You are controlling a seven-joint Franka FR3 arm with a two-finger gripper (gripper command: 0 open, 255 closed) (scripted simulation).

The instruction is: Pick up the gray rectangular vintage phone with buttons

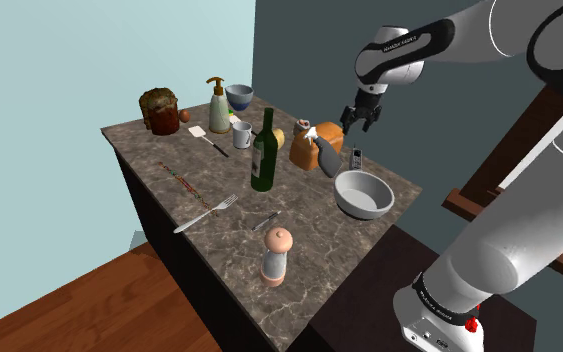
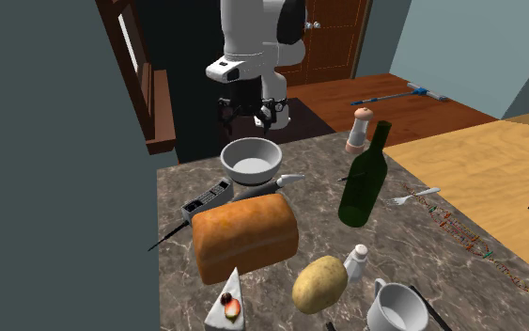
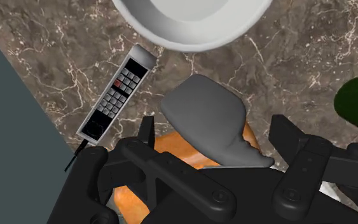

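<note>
Claw hovered high above the tabletop, fingers spread apart with nothing clasped between them. The gray phone lay flat on the marble near the tabletop's edge, between the white bowl and the bread loaf, at the second exterior view's left. From the wrist view it sat off to one side of the claw, and a gray rounded object lay directly beneath instead. So the job, I'd say, was to shift sideways over the phone's middle, turn the fingers to straddle its narrow width, then come straight down. Mind the bowl rim and that thin antenna by the edge: little room there.
</note>
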